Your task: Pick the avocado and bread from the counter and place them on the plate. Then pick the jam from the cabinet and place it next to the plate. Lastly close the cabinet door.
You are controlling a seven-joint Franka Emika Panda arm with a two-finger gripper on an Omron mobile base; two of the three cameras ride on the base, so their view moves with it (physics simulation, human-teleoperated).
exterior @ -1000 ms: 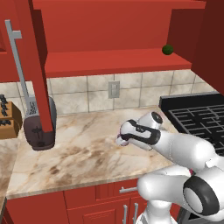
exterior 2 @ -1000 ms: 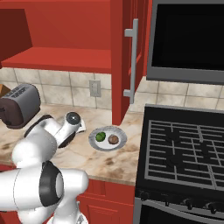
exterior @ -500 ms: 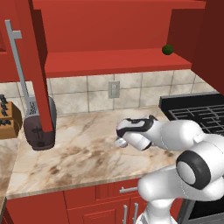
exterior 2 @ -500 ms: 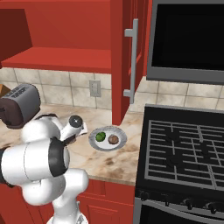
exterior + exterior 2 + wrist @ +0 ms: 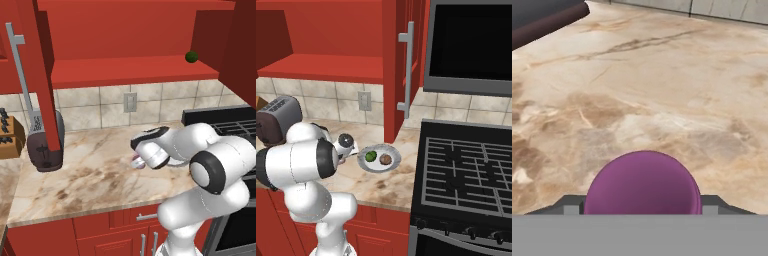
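Note:
My gripper (image 5: 643, 206) is shut on the jam (image 5: 643, 184), a purple dome between the dark fingertips, held low over the counter (image 5: 662, 75). From the left base view the gripper (image 5: 137, 161) hangs just above the counter (image 5: 90, 175), with the pinkish jam (image 5: 135, 161) under the white hand. The fluted plate (image 5: 379, 170) lies just right of the hand, the avocado (image 5: 370, 155) and the bread (image 5: 386, 159) resting on it. The cabinet door (image 5: 42, 75) stands open, its red shelf (image 5: 130, 72) bare of jars.
A dark green ball (image 5: 190, 56) rests on the shelf's right end. A toaster (image 5: 45, 142) and a knife block (image 5: 10, 137) stand at the counter's left. The stove (image 5: 476, 180) is to the right, under a microwave (image 5: 471, 45). A second open door (image 5: 395, 65) hangs over the plate.
The hand has drifted slightly left along the counter with the jam in it, and the arm's elbow has risen. Plate, avocado and bread have not moved.

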